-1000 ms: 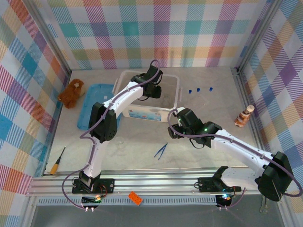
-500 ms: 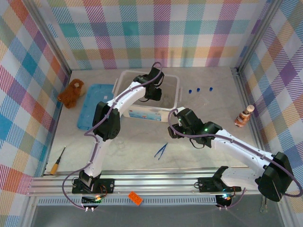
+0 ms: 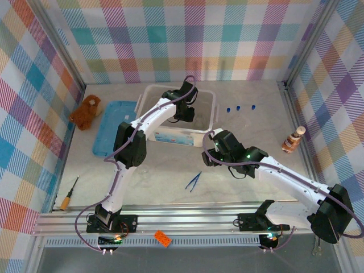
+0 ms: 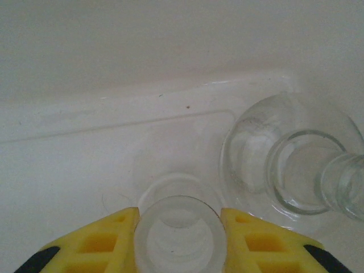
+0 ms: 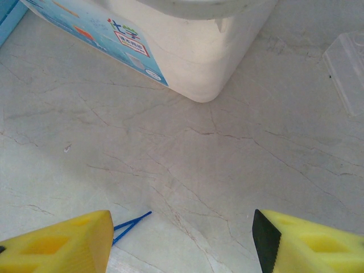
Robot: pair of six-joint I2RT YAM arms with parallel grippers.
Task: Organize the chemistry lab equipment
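Colourless, see-through round dish [image 4: 179, 236], faintly cloudy

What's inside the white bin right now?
Inside the white bin, the left gripper grips a clear round piece. Beside it lies a second clear vessel. From above, the left arm covers much of the interior, so anything under it is hidden.
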